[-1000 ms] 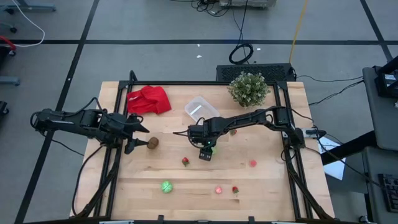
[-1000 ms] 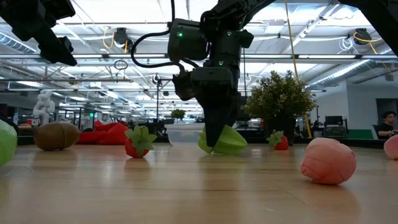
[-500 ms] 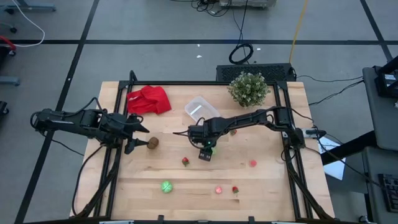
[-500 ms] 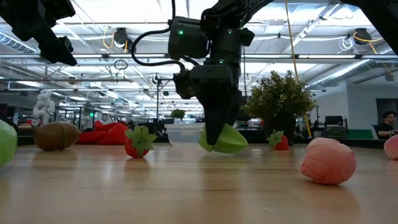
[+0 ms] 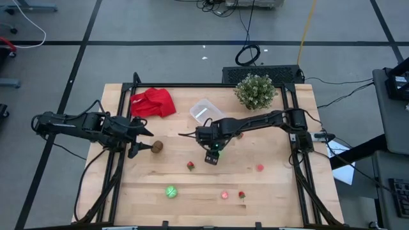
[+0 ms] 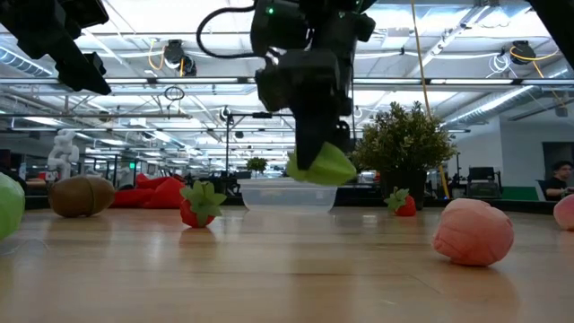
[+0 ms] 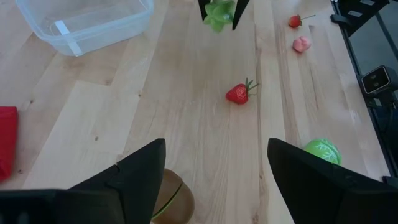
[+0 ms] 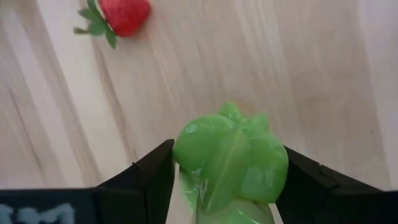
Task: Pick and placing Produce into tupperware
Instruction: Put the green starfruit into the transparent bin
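Observation:
My right gripper (image 6: 314,161) is over the middle of the table, shut on a light green toy vegetable (image 8: 230,155), seen also in the low view (image 6: 325,167). The clear tupperware (image 5: 206,111) rests flat on the table just beyond it. My left gripper (image 5: 142,142) waits open at the table's left, with the brown toy kiwi (image 5: 157,146) lying beside its fingertips. Loose on the wood lie a strawberry (image 5: 190,165), a green ball (image 5: 171,191), pink pieces (image 5: 259,168) (image 5: 225,195) and another small strawberry (image 5: 241,195). My right gripper pinches the green toy vegetable by its sides (image 8: 186,146) between the two fingers, coming from above and pointing down. The piece is lifted clear of the table and sits at the fingers' lower ends (image 6: 309,161).
A red cloth (image 5: 153,102) lies at the far left, a bushy potted plant (image 5: 255,91) at the far right. One more small red piece (image 5: 240,135) sits by the right arm. Open wood stretches along the near edge.
My right gripper has risen straight up from the table, carrying the green toy vegetable with it; the piece sat on the wood a second ago and now hangs clear above it, level with the tupperware's rim in the low view.

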